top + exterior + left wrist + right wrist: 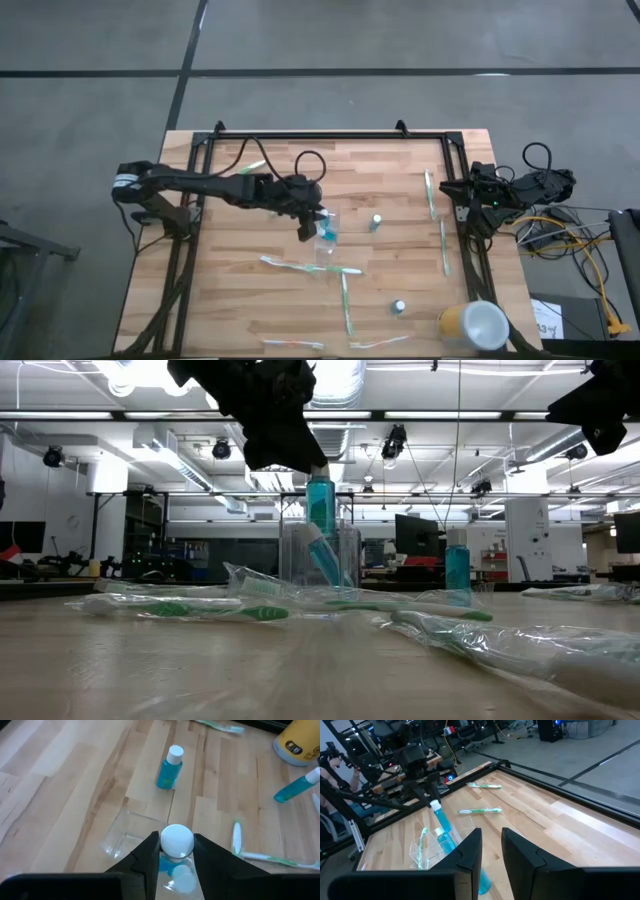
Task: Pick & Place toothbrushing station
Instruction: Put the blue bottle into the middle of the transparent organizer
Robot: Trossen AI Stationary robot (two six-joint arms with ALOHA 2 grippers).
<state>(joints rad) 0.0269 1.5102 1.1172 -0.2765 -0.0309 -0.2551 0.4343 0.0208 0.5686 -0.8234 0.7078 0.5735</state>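
The left gripper (312, 222), arm stretched out over mid-table, clamps a white-capped blue tube (176, 841) above the small clear plastic cup (328, 228); another tube (376, 221) stands beyond. The right gripper (452, 187) waits slightly parted at the table's edge.

Your wooden table (240, 290) carries one stray item, the yellow cup (474, 325) with its white top, standing at the near right corner; you also catch its yellow side at the edge of the left wrist view (300, 742). A black frame (320, 134) runs along the table's far edge and down both sides. Off the right side you have a tangle of yellow cables (575, 255) on the grey floor (400, 40), and a person (345, 780) shows beyond the table's left side.
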